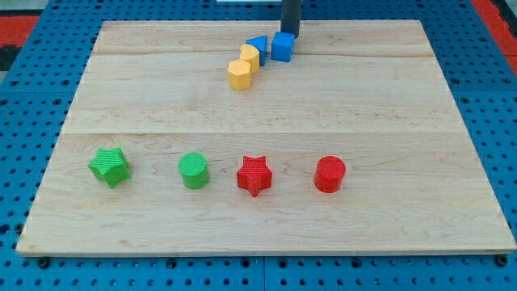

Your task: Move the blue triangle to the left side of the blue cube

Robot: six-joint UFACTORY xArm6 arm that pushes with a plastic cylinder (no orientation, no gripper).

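Note:
The blue cube sits near the view's top, middle of the wooden board. The blue triangle lies just to its left, almost touching it and partly hidden behind a yellow block. My tip is at the cube's top right edge, touching or nearly touching it. The rod rises out of the view's top.
Two yellow blocks, one beside the triangle and one below it, form a diagonal line. Along the lower part stand a green star, a green cylinder, a red star and a red cylinder.

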